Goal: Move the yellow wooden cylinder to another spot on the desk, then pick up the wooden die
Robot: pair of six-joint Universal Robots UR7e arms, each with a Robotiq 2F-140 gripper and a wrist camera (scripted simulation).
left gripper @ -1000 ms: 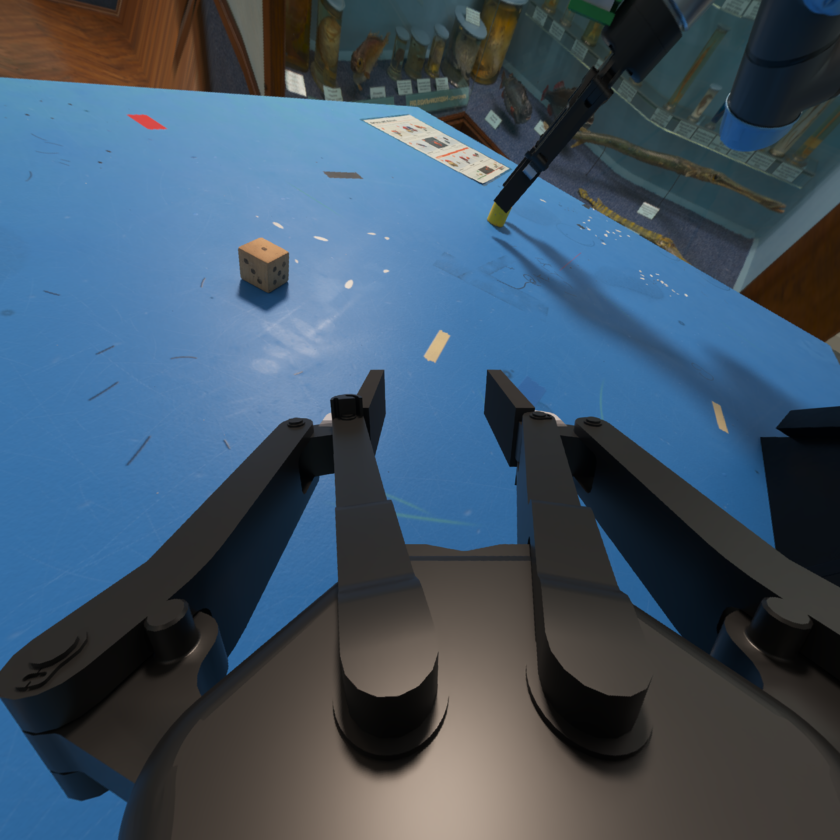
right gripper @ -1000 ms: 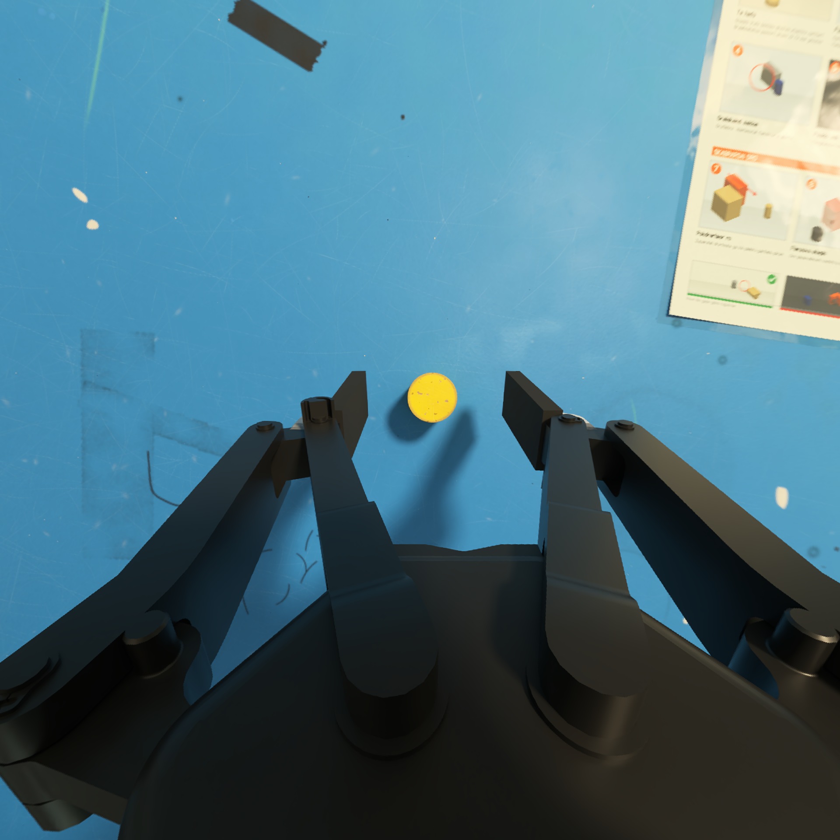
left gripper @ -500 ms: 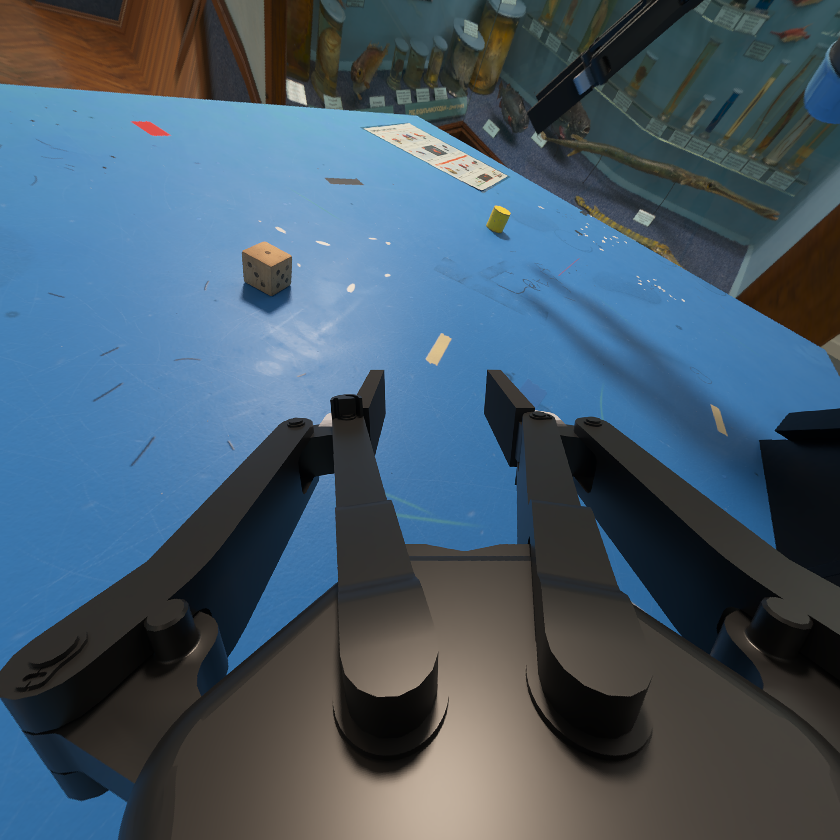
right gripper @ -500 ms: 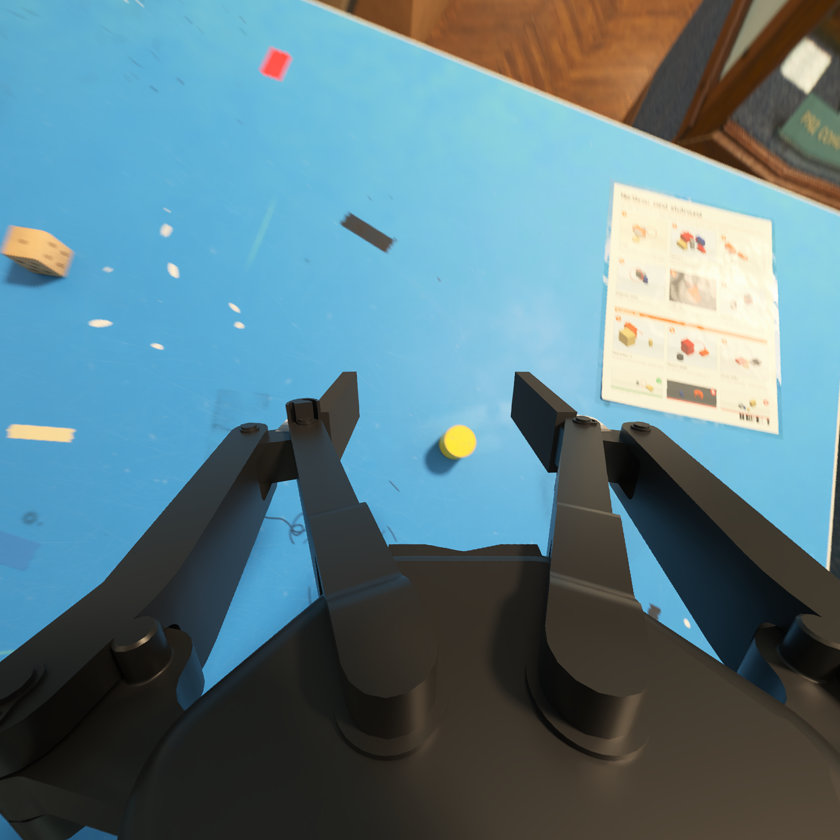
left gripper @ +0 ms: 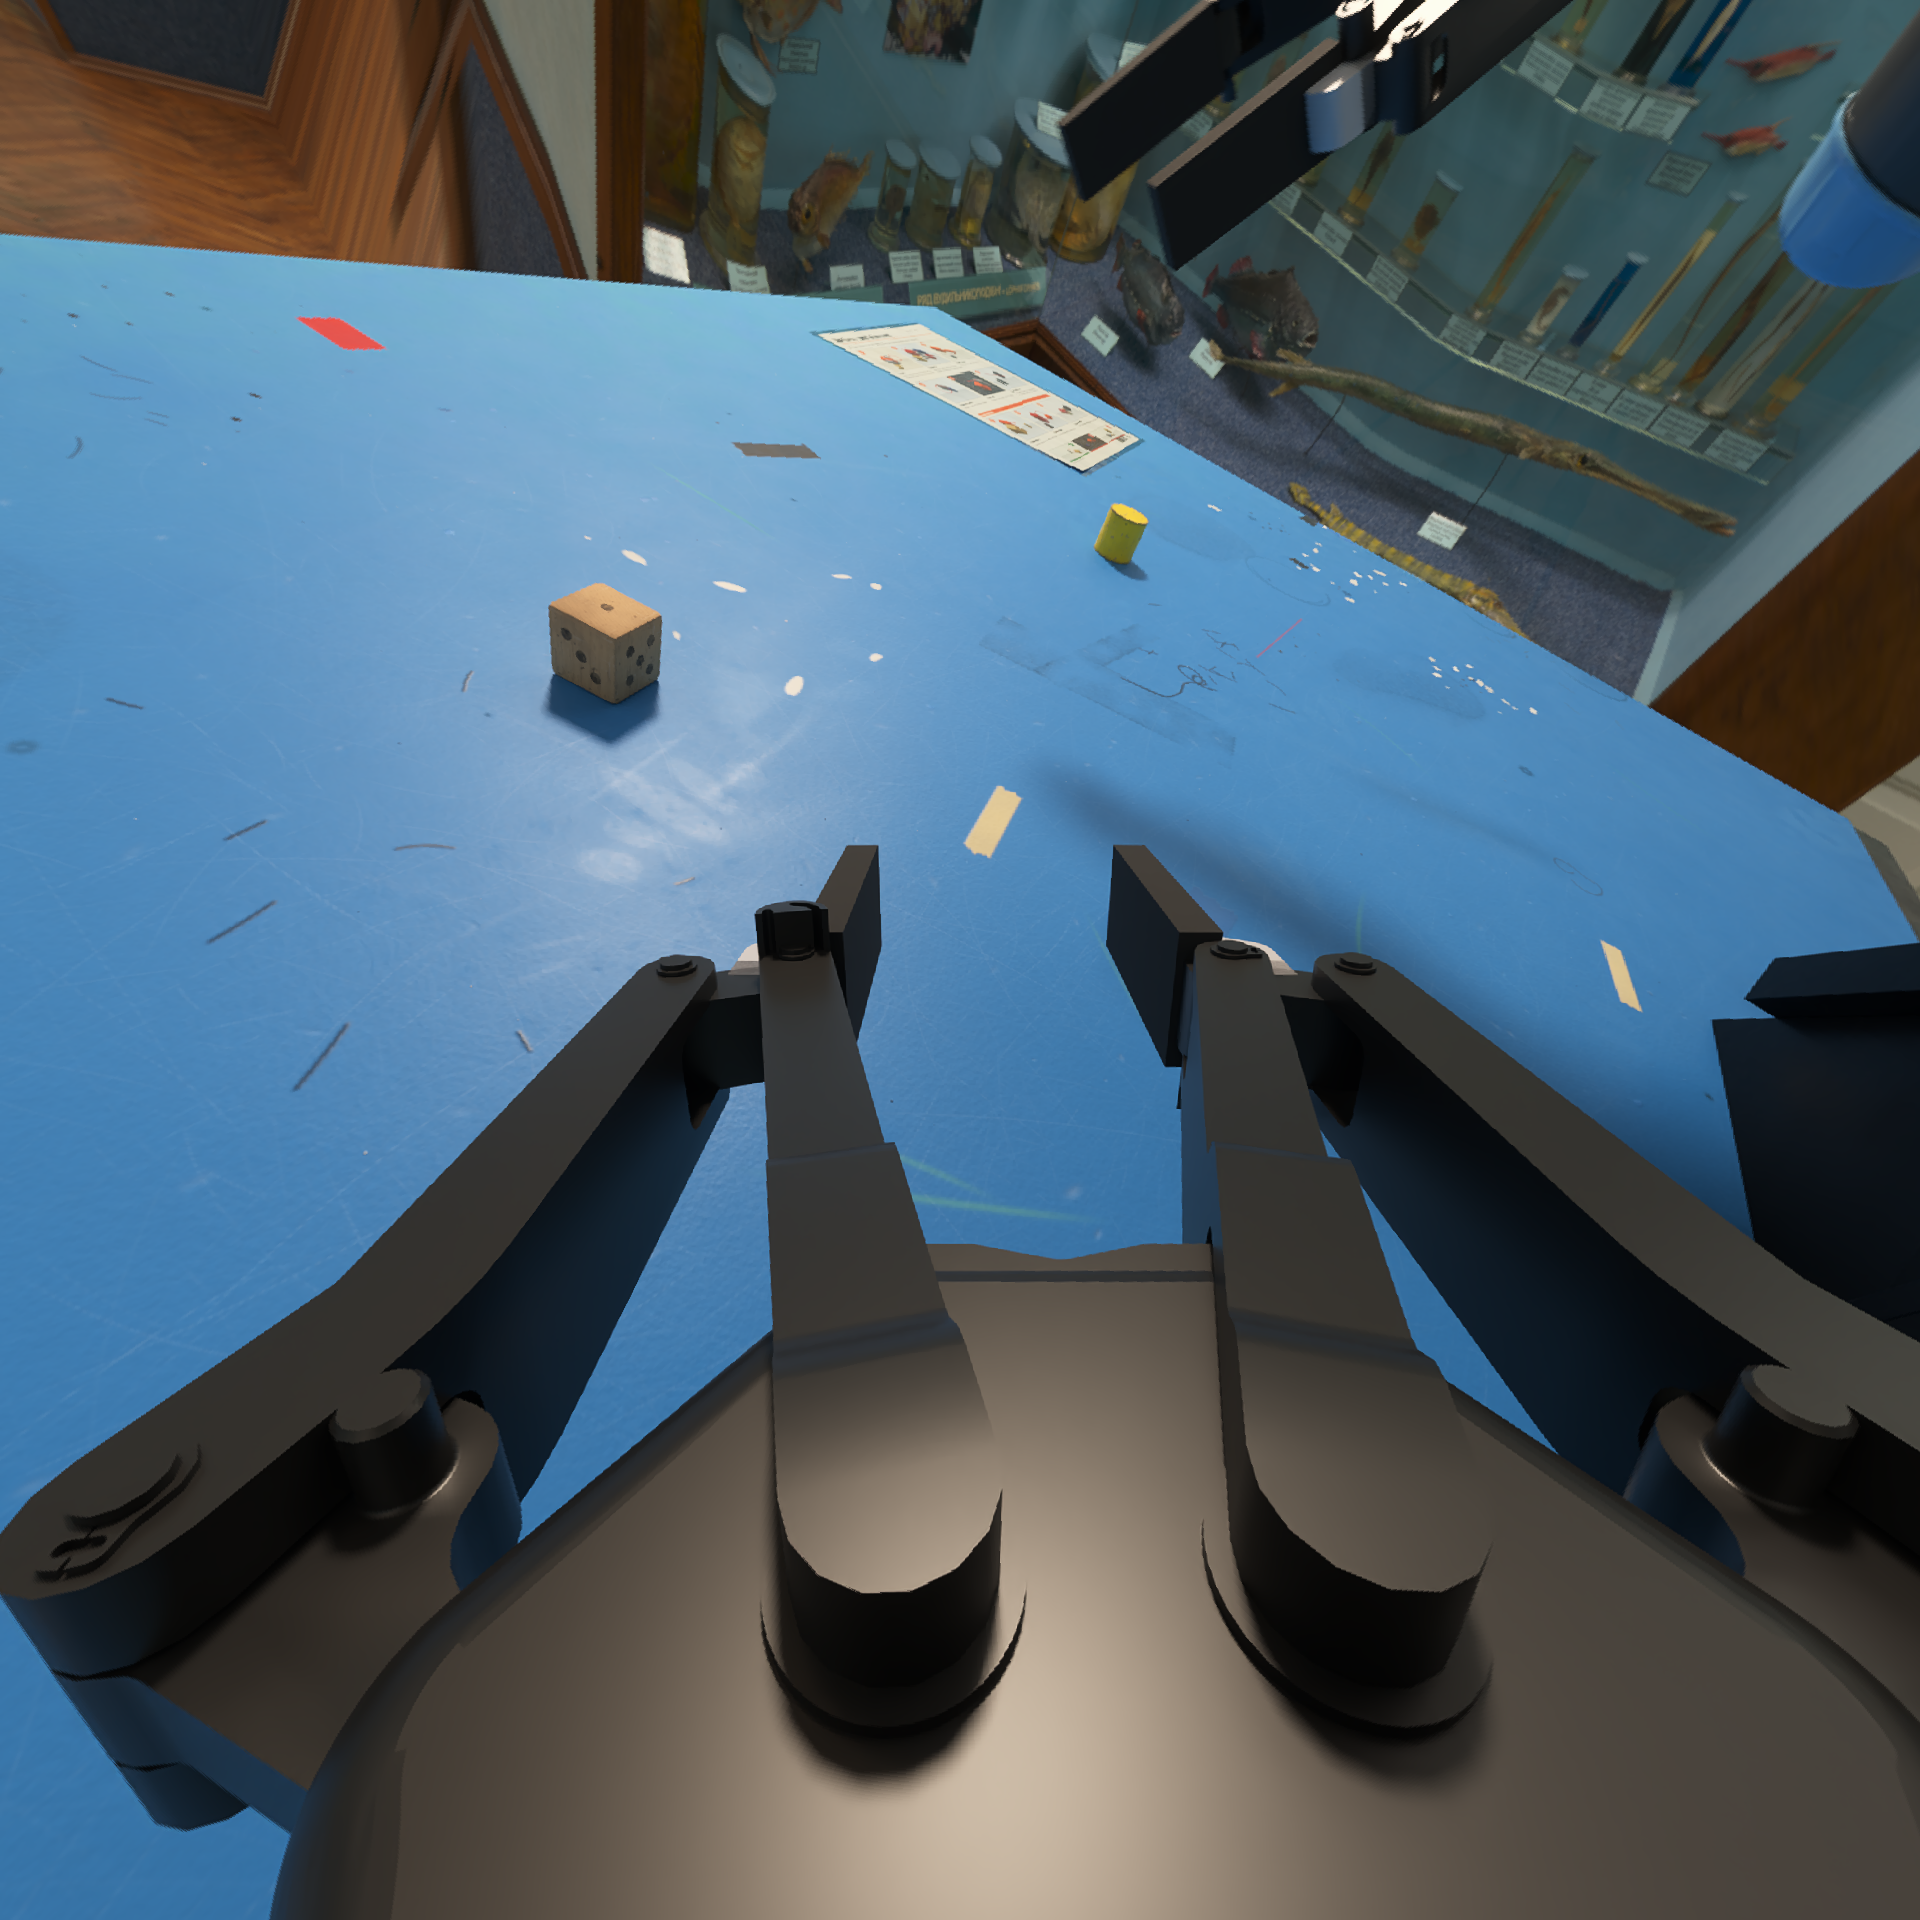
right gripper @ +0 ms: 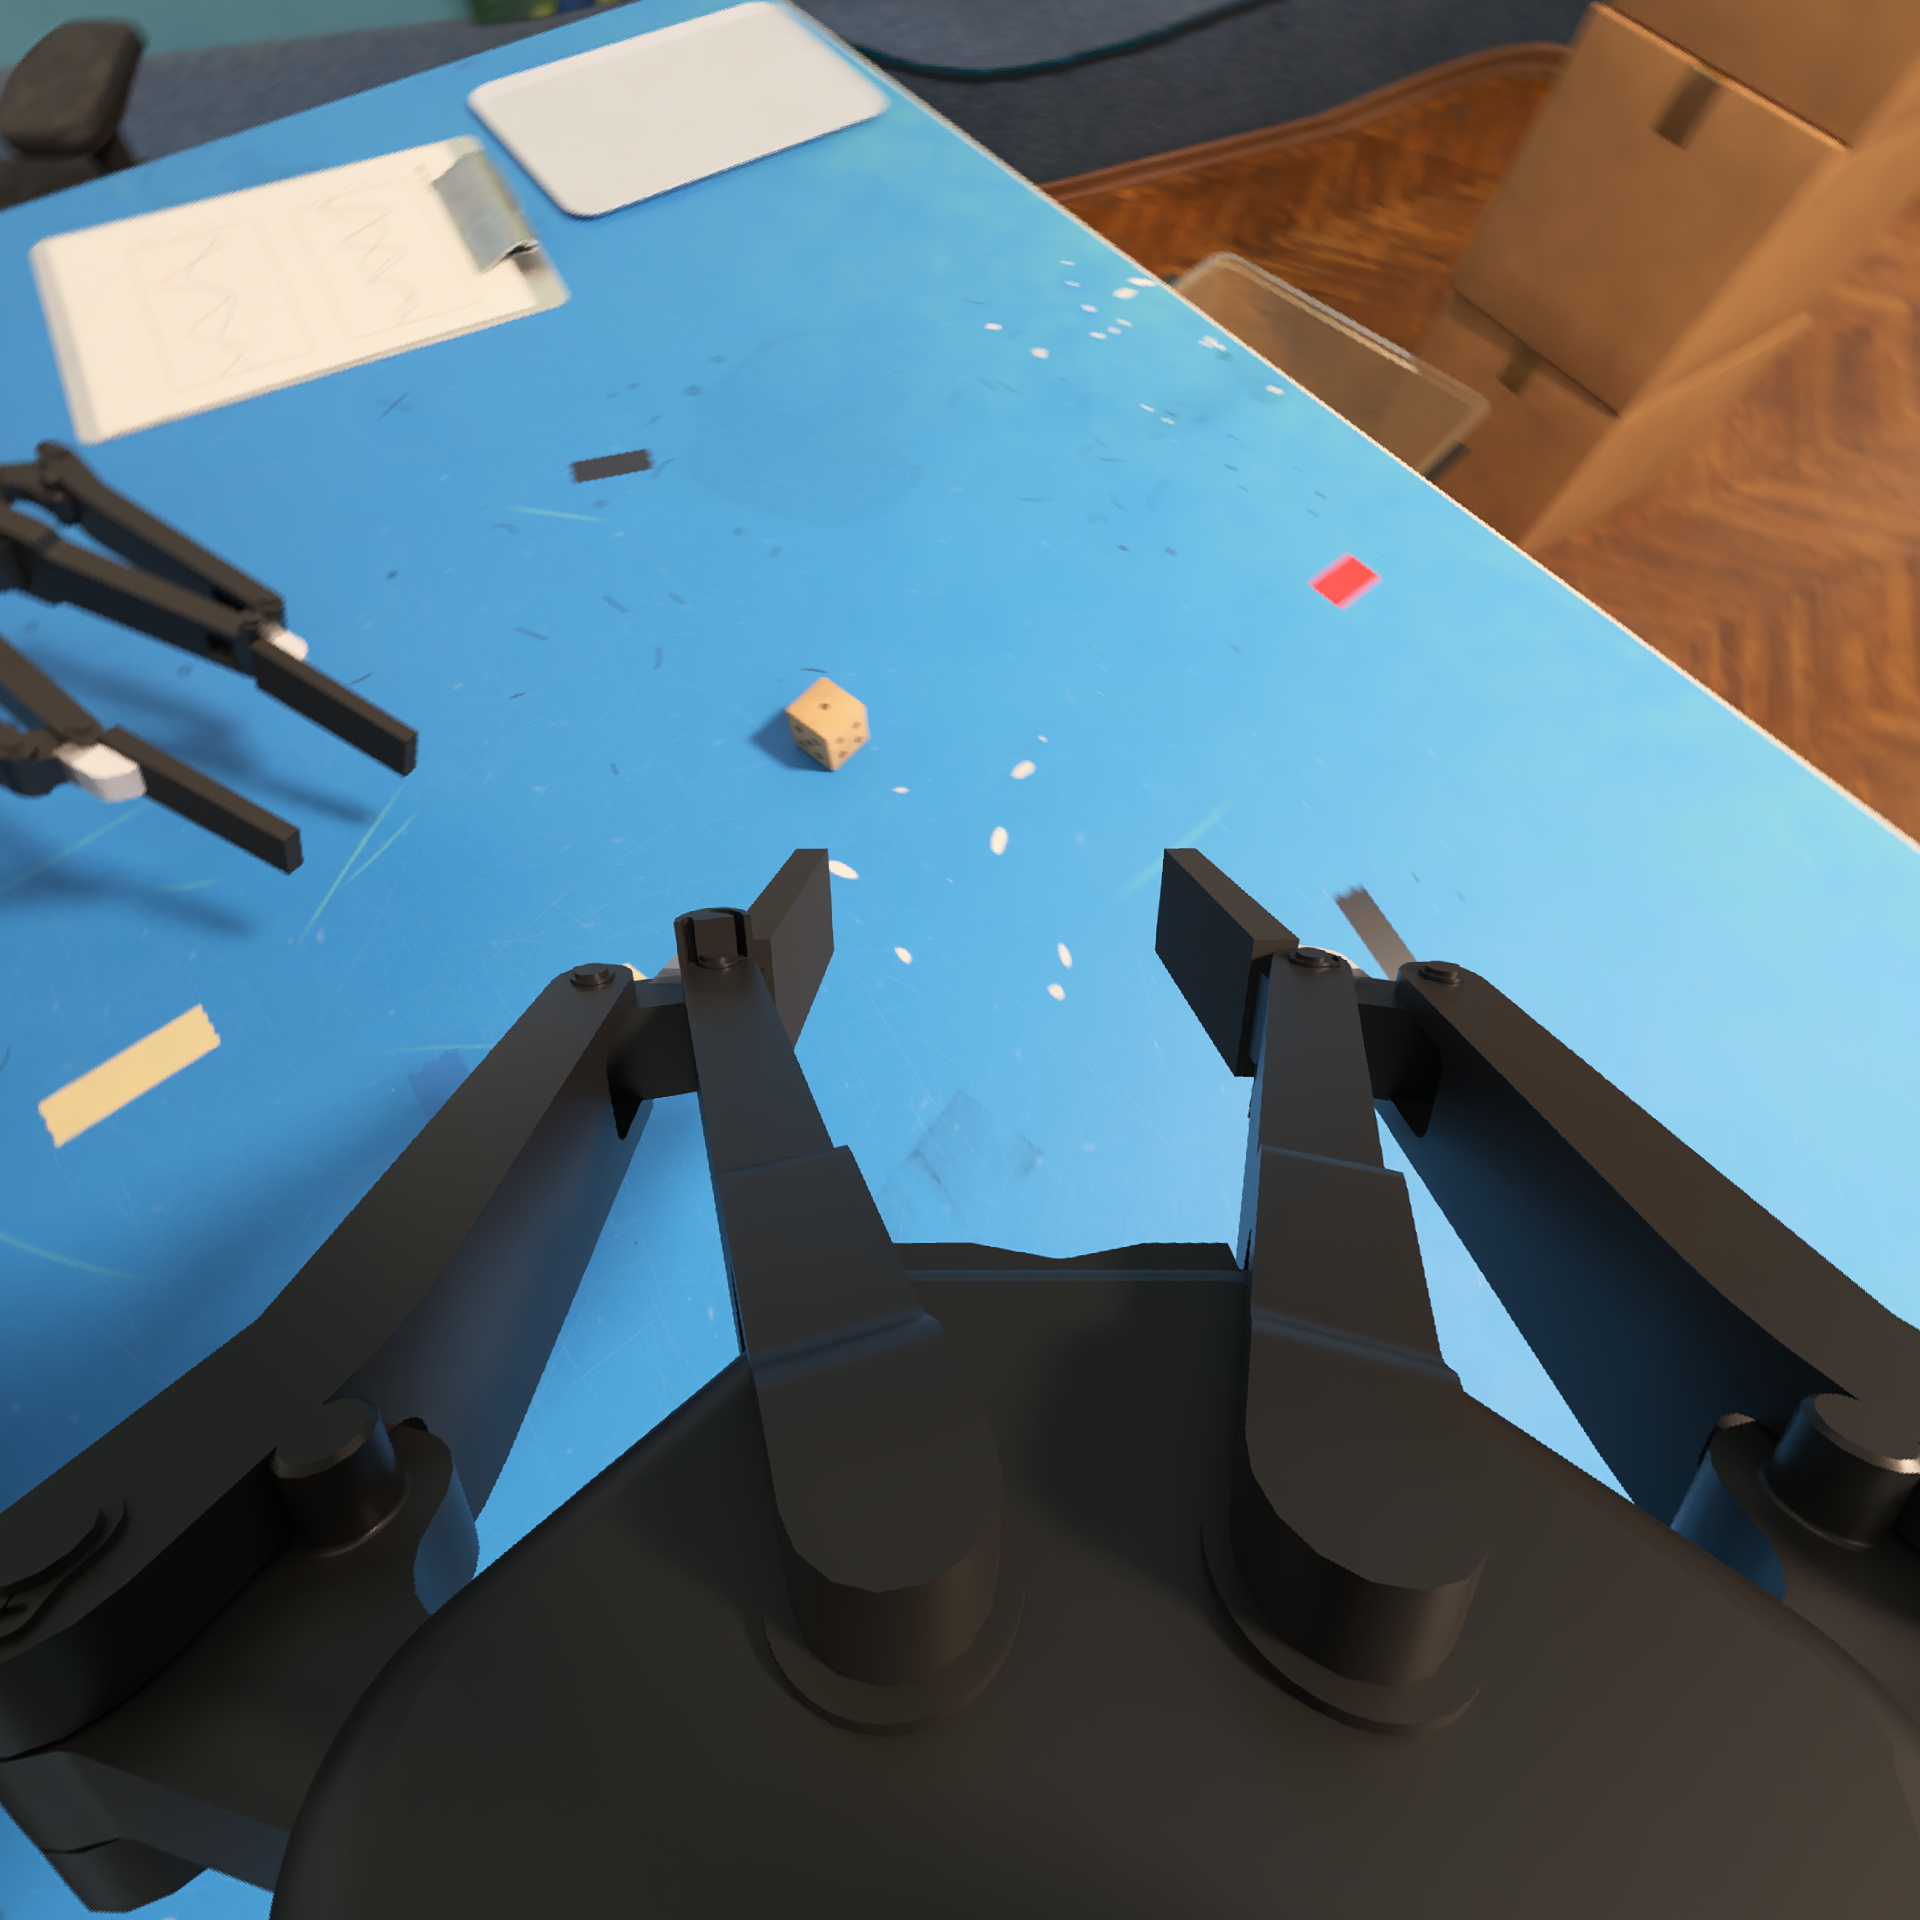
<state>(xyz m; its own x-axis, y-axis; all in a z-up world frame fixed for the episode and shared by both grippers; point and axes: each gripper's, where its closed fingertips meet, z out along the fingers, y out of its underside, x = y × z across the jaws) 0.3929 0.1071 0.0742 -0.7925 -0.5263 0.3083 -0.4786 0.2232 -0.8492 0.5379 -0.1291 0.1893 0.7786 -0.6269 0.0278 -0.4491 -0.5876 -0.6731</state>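
Note:
The yellow wooden cylinder [left gripper: 1120, 532] stands upright on the blue desk [left gripper: 312, 540], far right, near a printed sheet [left gripper: 977, 393]. The wooden die [left gripper: 605, 641] sits left of centre; it also shows in the right wrist view [right gripper: 828, 723], ahead of my right gripper [right gripper: 995, 883]. My right gripper is open and empty, high above the desk; it shows in the left wrist view [left gripper: 1132, 197] at the top. My left gripper [left gripper: 994, 883] is open and empty above the near desk; it shows in the right wrist view [right gripper: 343, 790] at the left. The cylinder is out of the right wrist view.
A clipboard with paper [right gripper: 281, 281] and a white pad [right gripper: 675, 104] lie at the far end of the desk. Tape strips [left gripper: 992, 821] and a red patch [right gripper: 1343, 579] mark the surface. Cardboard boxes [right gripper: 1662, 208] stand past the desk's right edge. Display shelves [left gripper: 1455, 312] lie beyond.
My right gripper has let go of the cylinder, risen from it and swung round to face the die. The cylinder stays standing where it was set. My left gripper has moved only slightly.

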